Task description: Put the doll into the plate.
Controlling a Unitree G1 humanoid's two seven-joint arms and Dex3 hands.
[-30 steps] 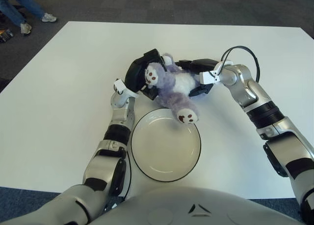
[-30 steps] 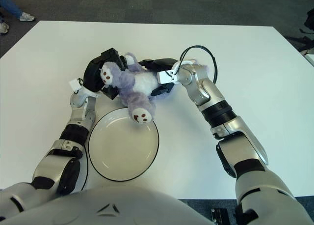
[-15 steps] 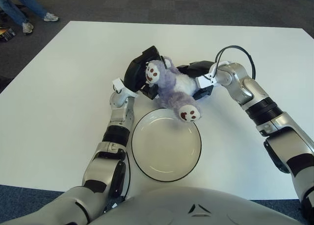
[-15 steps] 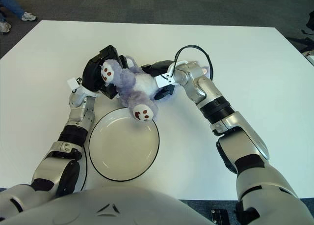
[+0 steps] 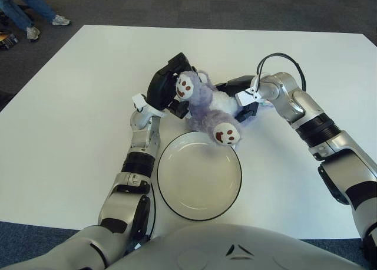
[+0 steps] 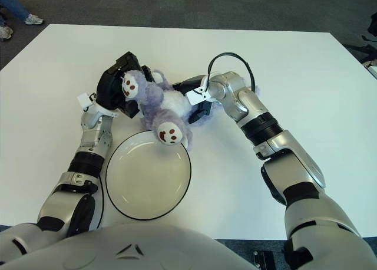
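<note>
Showing, left eye view: purple doll (image 5: 205,108) clamped in left hand (image 5: 166,88), right hand's fingers still open beside it, partly hidden behind plush. Right eye view: doll's foot overlaps plate (image 6: 126,193) rim at 12 o'clock; contact indeterminate.

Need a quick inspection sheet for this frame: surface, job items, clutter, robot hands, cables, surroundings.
Surface: white table, bare apart from the job's things.
Job's things: purple doll held in the left hand, one foot over the far rim of the plate; plate holds nothing.
Clutter: nothing seen.
Robot hands: left robot hand grips the doll's left side; right robot hand is open at its right side.
Cables: black cable loop at the right wrist.
Surroundings: dark carpet; a person's legs at the top left.
</note>
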